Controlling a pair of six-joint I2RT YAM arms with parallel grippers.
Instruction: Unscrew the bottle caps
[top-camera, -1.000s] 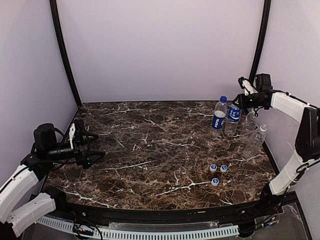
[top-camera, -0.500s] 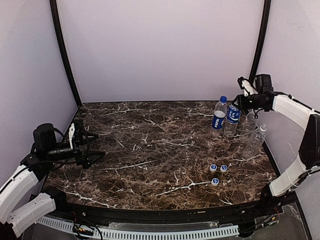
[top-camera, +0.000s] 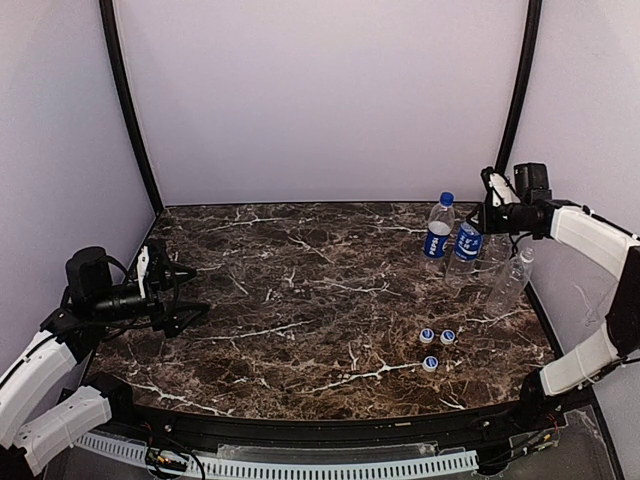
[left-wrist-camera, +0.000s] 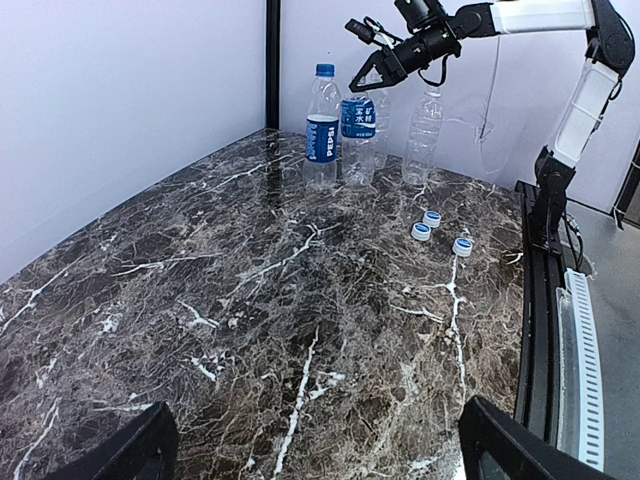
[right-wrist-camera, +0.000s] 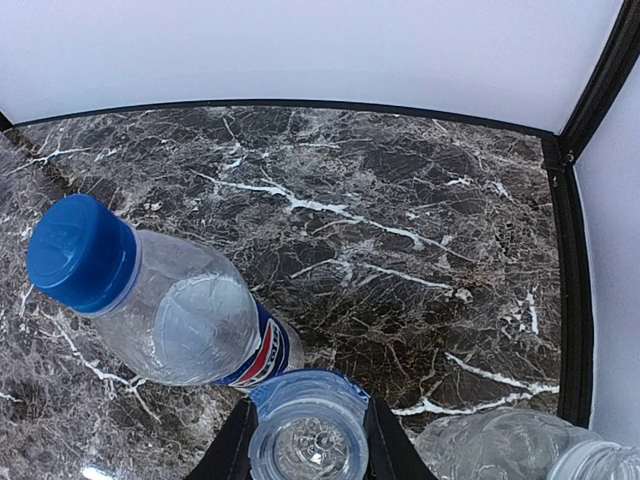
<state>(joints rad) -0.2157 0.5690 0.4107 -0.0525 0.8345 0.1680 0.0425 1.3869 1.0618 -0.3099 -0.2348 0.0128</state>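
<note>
Four bottles stand at the back right. The Pepsi bottle (top-camera: 437, 232) keeps its blue cap (top-camera: 446, 198), also in the right wrist view (right-wrist-camera: 80, 252). My right gripper (top-camera: 487, 212) is shut on the open neck of the other dark-labelled bottle (top-camera: 466, 245), which leans slightly; its fingers flank the neck (right-wrist-camera: 308, 445). Two plain uncapped bottles (top-camera: 511, 280) (top-camera: 494, 250) stand beside it. Three loose caps (top-camera: 427, 336) (top-camera: 448, 337) (top-camera: 430, 364) lie on the marble. My left gripper (top-camera: 187, 297) is open and empty at the far left.
The dark marble table (top-camera: 300, 300) has a black rail along its near edge (top-camera: 330, 425). Black corner posts (top-camera: 517, 90) and white walls close in the back. In the left wrist view the caps (left-wrist-camera: 432, 217) lie far ahead of my left gripper (left-wrist-camera: 325, 455).
My right gripper has moved slightly toward the front, and the uncapped labelled bottle has shifted and tilted with it. The left arm has not moved.
</note>
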